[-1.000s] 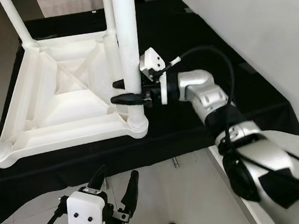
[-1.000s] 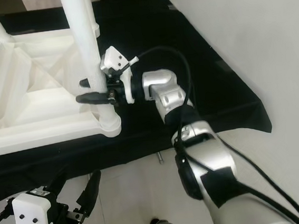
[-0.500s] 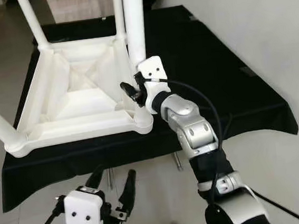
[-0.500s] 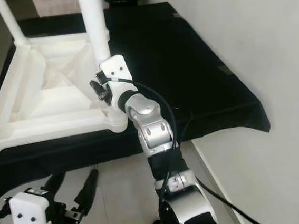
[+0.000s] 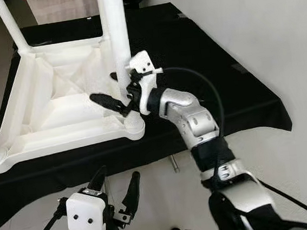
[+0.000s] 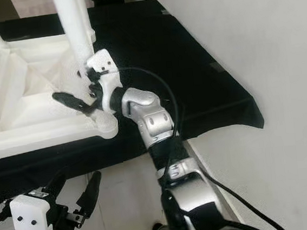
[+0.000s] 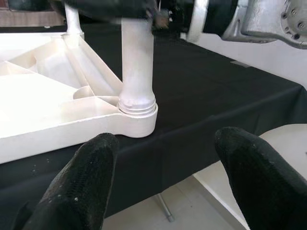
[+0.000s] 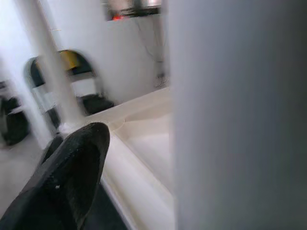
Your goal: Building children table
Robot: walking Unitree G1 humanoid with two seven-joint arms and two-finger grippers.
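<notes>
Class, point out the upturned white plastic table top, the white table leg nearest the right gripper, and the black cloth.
White plastic table top point(image 5: 60, 110), left eye view, ribbed underside.
White table leg point(image 5: 114, 37), left eye view, shaft.
Black cloth point(image 5: 201, 50), left eye view, bare area.

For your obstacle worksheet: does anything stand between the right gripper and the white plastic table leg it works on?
Nothing visible does. The right gripper straddles the white plastic table leg directly, just above its corner socket.

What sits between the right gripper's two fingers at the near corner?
The near table leg stands between the right gripper's spread fingers, seen in the left eye view, just above the corner socket.
</notes>
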